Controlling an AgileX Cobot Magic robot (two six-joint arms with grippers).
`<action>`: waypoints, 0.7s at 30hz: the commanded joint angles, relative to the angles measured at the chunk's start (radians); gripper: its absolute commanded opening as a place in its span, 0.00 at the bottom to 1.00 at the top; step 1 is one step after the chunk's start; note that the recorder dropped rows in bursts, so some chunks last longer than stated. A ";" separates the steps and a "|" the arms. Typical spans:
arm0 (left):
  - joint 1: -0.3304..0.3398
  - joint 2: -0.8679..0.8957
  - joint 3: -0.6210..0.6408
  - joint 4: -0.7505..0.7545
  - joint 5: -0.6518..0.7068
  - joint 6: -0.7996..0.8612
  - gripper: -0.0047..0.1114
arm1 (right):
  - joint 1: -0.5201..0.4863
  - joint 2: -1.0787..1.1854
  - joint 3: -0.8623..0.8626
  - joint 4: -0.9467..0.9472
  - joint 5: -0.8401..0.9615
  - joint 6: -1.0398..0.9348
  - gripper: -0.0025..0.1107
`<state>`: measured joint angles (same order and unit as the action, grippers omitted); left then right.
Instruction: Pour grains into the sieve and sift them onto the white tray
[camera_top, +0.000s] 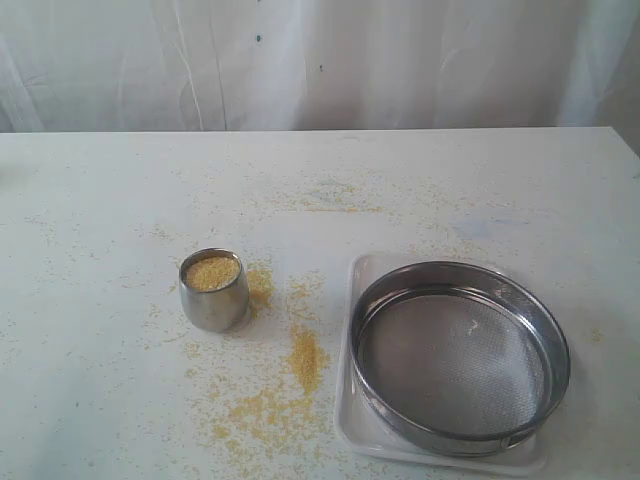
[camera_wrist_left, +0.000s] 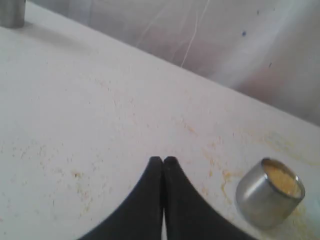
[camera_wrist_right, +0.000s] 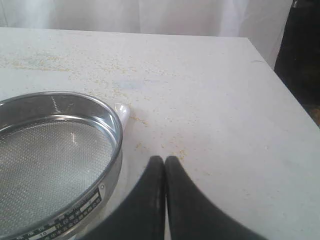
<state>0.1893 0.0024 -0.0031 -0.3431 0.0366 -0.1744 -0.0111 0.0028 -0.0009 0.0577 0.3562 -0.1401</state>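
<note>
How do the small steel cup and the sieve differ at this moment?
The cup is small and narrow; the sieve is far wider and shallow. The cup is full of grains; the sieve's mesh is bare. The cup stands on the table; the sieve sits on the white tray. Both are round, shiny steel, upright.

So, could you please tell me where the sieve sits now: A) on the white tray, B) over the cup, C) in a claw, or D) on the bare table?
A: the sieve rests on the white tray, whose rim shows beneath its edge.
</note>
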 joint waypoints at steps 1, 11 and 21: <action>-0.003 -0.002 0.003 -0.022 -0.167 -0.012 0.04 | 0.001 -0.003 0.001 -0.006 -0.006 -0.005 0.02; -0.003 -0.002 -0.106 -0.002 -0.851 -0.209 0.04 | 0.001 -0.003 0.001 -0.006 -0.006 -0.005 0.02; -0.003 0.283 -0.467 0.667 -0.593 -0.308 0.04 | 0.001 -0.003 0.001 -0.006 -0.006 -0.005 0.02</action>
<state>0.1893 0.1656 -0.4163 0.1387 -0.5866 -0.4683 -0.0111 0.0028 -0.0009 0.0577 0.3562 -0.1401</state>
